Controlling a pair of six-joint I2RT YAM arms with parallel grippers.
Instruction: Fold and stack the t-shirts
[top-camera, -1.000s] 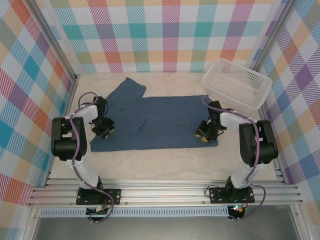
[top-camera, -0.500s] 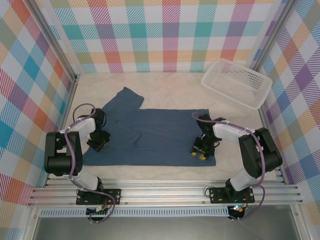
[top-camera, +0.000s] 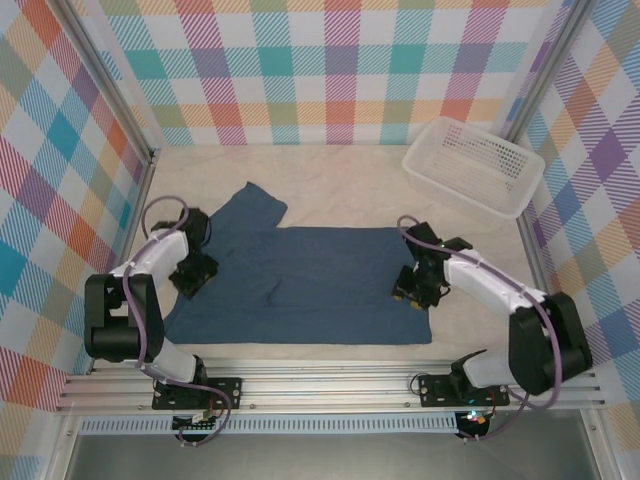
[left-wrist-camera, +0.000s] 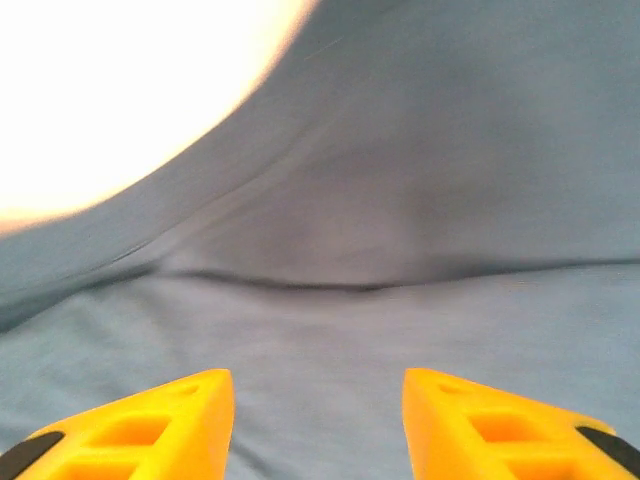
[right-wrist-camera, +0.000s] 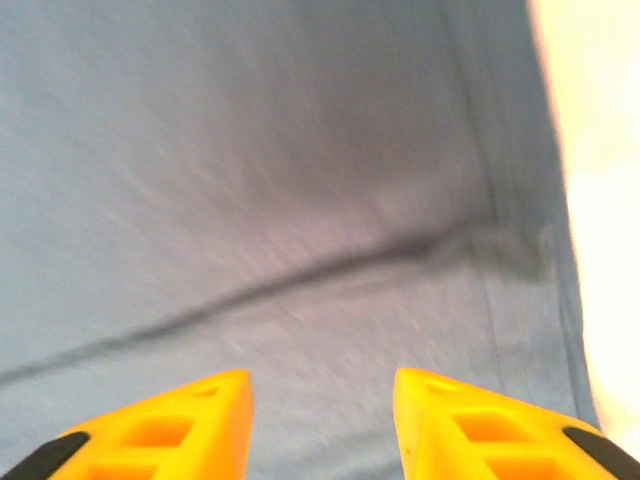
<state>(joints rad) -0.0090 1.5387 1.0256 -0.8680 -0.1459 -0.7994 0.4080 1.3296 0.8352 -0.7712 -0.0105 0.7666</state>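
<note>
1. One dark denim-blue t-shirt (top-camera: 300, 285) lay folded in half lengthwise across the lower centre of the top view, on the pale table (top-camera: 330, 180). One sleeve reached toward the upper left, and a low wrinkle ran through the cloth left of the middle.
2. One white mesh basket (top-camera: 470, 165) stood in the upper right corner of that view, well apart from the shirt.
3. Two arms were in frame, one at each end of the shirt.
4. One was the left gripper (top-camera: 193, 275), which sat over the shirt's left edge, just below the sleeve. Its wrist view showed two yellow fingers (left-wrist-camera: 150, 420) at the bottom of the frame. The left gripper's (left-wrist-camera: 318, 378) jaws stood moderately apart with nothing between them, and blue cloth (left-wrist-camera: 400, 200) with one dark fold line lay beyond.
5. One was the right gripper (top-camera: 412, 292), which sat over the shirt's right edge, near the lower right corner. Its wrist view also showed two yellow fingers (right-wrist-camera: 170, 425). The right gripper's (right-wrist-camera: 321, 378) jaws were parted by a moderate gap and held nothing, above creased cloth (right-wrist-camera: 250, 180) whose hem ran down the right side of the frame.
</note>
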